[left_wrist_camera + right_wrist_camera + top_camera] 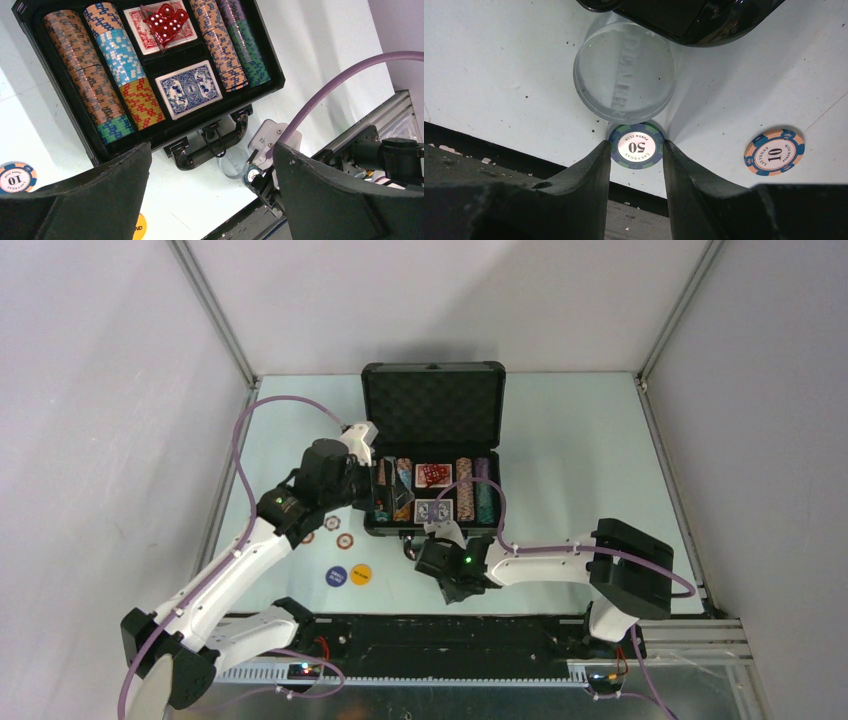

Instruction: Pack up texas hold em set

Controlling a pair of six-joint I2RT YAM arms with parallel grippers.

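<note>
- The black case (433, 405) stands open mid-table (580, 460), toward the far edge, with its foam-lined lid upright. Inside are chip rows (100, 80), a red deck (142, 30) with red dice (167, 22) on it, and a blue deck (190, 90).
- The right jaws are low over the table just off the case's near side. One stands on each side of a green-and-blue 50 chip (636, 146) that lies flat. They sit right at its rim, but we cannot tell if they pinch it.
- A clear dealer button (625, 72) lies right beyond that chip and crowds it. Its far part runs under the case's dark near edge.
- An orange-and-blue 10 chip (774, 152) lies apart, to the right of the 50 chip.
- The left jaws hang wide apart, holding nothing, over the case's left side.
- A blue button (336, 575) and a yellow button (361, 574) sit side by side closer to the near edge. Another loose chip (332, 523) lies beside the left arm (240, 560).
- The right arm's purple cable (497, 502) arcs over the case's right-hand chip rows.
</note>
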